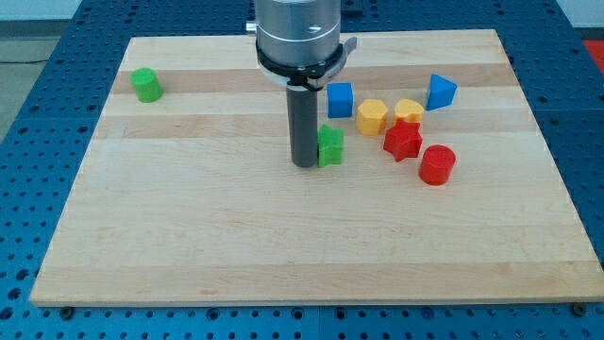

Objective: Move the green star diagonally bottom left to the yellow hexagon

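Note:
The green star (330, 145) lies near the middle of the wooden board (283, 236), partly hidden behind my rod. My tip (304, 163) touches its left side. Two yellow blocks lie to its upper right: one (372, 116) nearer the star and one (409, 110) further right; which is the hexagon is hard to tell. The star sits below and left of the nearer yellow block, a short gap apart.
A blue cube (340, 99) is just above the star. A red star (403, 140), a red cylinder (437, 163) and a blue triangle (440, 91) are to the right. A green cylinder (145, 84) is at the top left.

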